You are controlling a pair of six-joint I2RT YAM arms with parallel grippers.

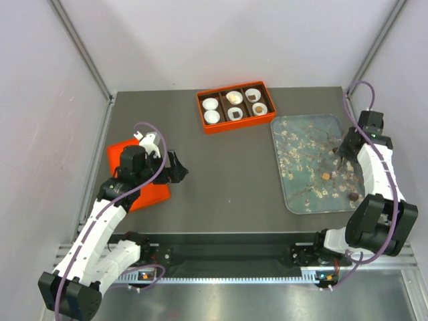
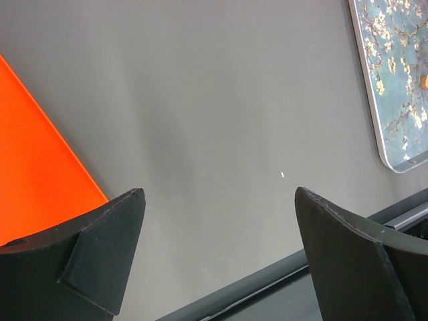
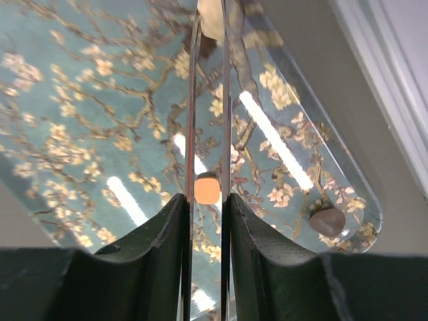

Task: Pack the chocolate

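Although four of six white fluted paper cups (image 1: pixel 211 104) in the orange compartment box (image 1: pixel 200 114) hold chocolate lumps (image 1: pixel 235 114), two are empty. The right gripper's (image 1: pixel 339 152) thin fingers (image 3: pixel 254 234), nearly shut, flank a pale lump (image 3: pixel 212 19) at their tips, grip unclear. An orange lump (image 3: pixel 207 189) and a brown lump (image 3: pixel 327 221) lie on the blossom-print tray (image 3: pixel 80 100) beneath them, while the left gripper's (image 2: pixel 221 200) fingers (image 2: pixel 107 247) gape wide, empty.

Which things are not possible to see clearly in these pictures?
Right wrist view: the pale lump between the tips of the right gripper is cut by the top edge; grip uncertain.
Top view: chocolates on the tray are too small against its print to count.
Left wrist view: the orange lid is cut by the left edge.
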